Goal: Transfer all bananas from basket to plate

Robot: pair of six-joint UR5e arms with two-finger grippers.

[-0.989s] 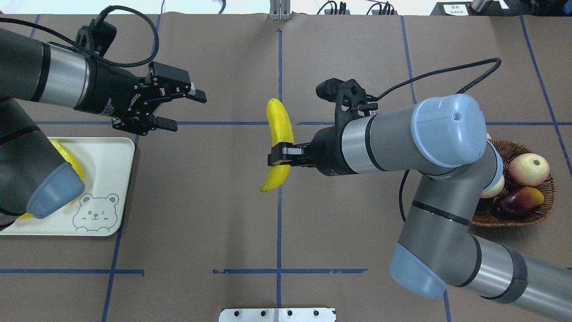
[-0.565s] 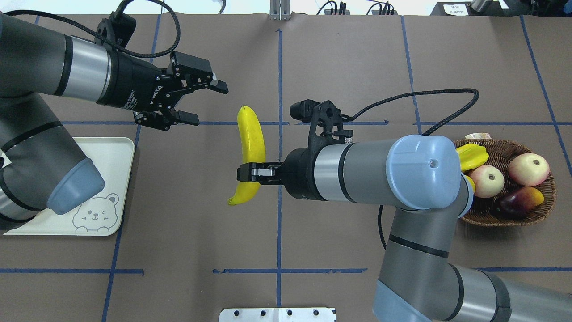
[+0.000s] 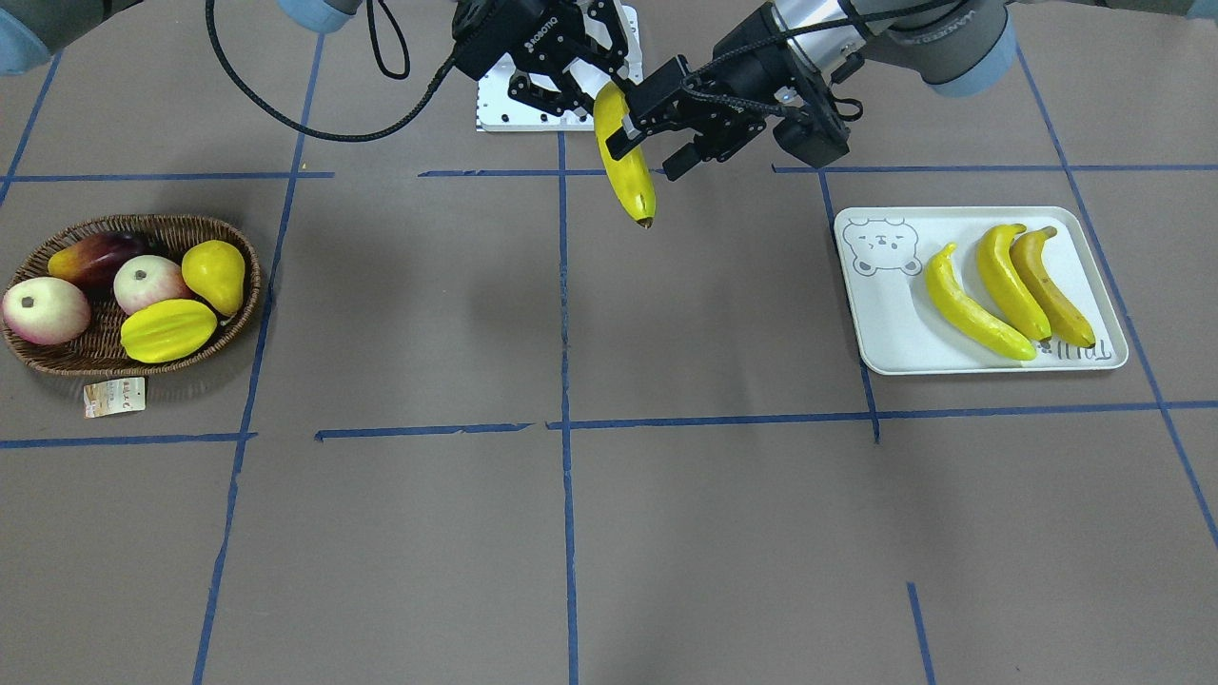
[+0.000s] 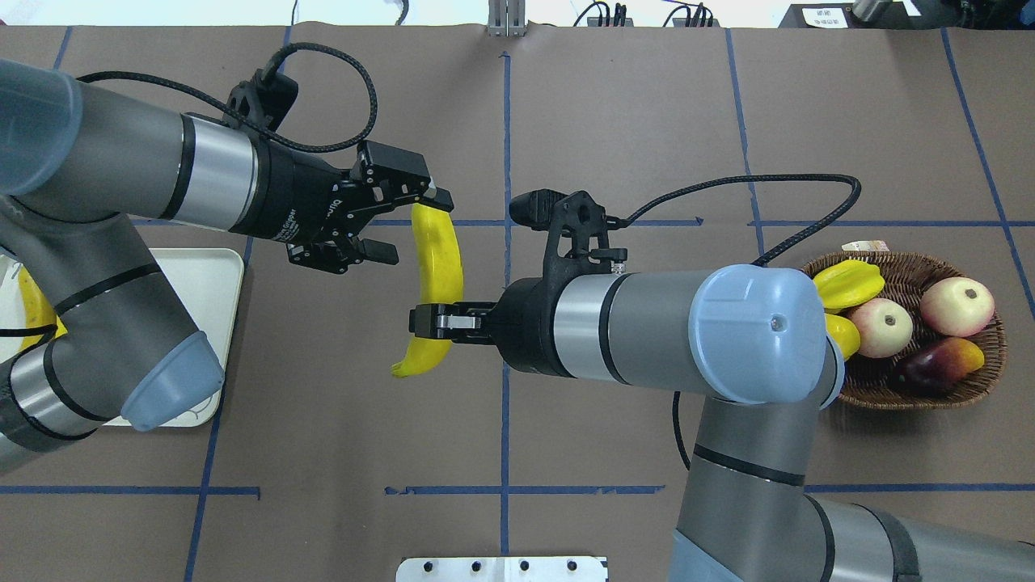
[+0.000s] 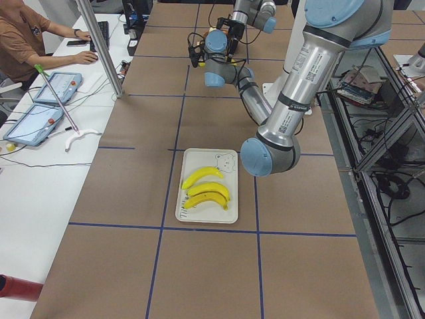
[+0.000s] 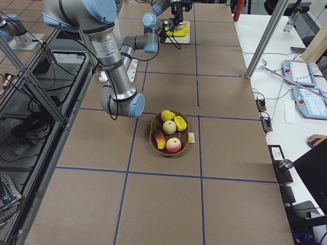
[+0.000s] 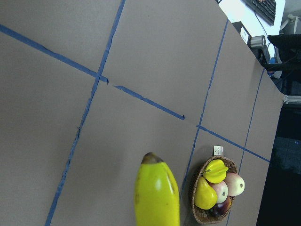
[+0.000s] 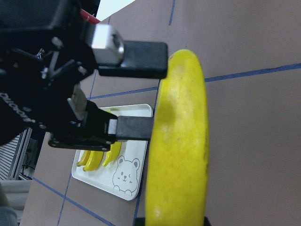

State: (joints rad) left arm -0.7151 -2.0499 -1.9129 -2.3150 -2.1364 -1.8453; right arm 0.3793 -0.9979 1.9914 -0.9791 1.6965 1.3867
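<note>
- Yellow curved glossy banana [image 4: 441,267]: above the centre of the brown table [image 4: 647,121], pinched by right gripper [image 4: 428,321].
- Left gripper [image 4: 416,230]: fingers spread around its far end.
- White bear-face plate [image 3: 885,333], towards table's left end: carries three bananas [image 3: 1009,285].

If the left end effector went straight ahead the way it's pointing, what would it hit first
The banana held by the right end effector. The left end effector's open fingers sit right beside its far end, though depth is unclear.

Plate [image 4: 217,279] mostly behind left arm [image 4: 121,311]
</note>
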